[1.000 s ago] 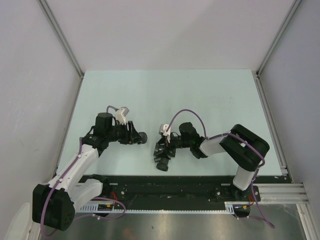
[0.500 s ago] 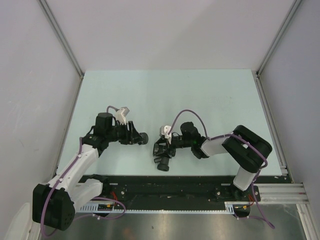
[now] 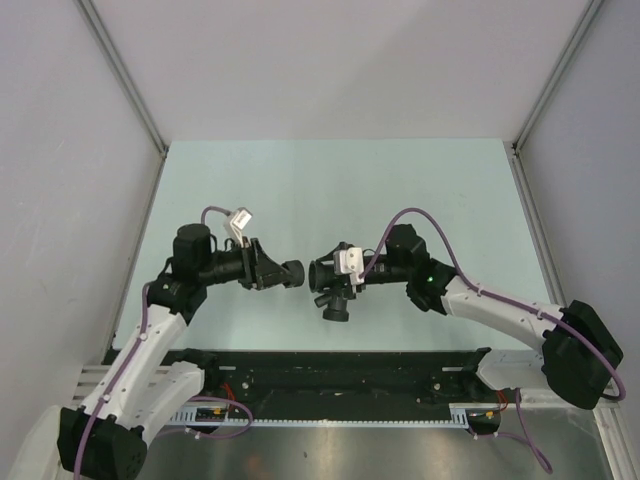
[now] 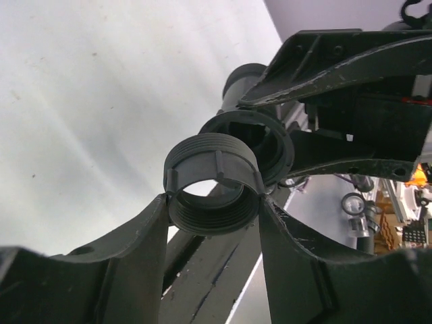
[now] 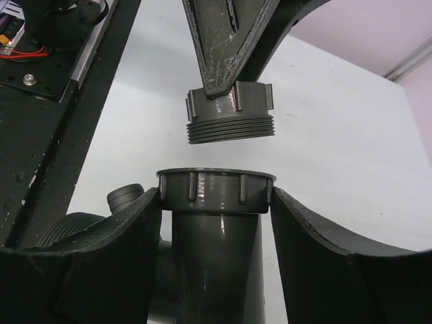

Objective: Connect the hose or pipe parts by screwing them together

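- The left fingers [image 4: 128, 260] are partly closed and pinch a short threaded ring [image 4: 212, 185] by its sides. The ring is held in the air above the tabletop [image 3: 400, 190].
- The right fingers [image 5: 111, 253] clamp the ribbed collar of the branched pipe [image 5: 214, 192]. It is also lifted, with its open mouth turned toward the ring.
- The two parts are close, thread facing mouth, but not touching. The right wrist view shows a clear gap between them.
- Seen from the right wrist, the ring sits a little to one side of the collar's centre and looks slightly tilted. If pushed in like this, the threads would likely cross and jam.
- Both holds are on round walls. Once turning begins, a part may spin inside its fingers instead of threading on.
- The left fingertips lie just behind the thread, so they could bump the collar or the right fingers before the ring is fully in.
- If either hold slips, that part would fall to the tabletop and could roll away.
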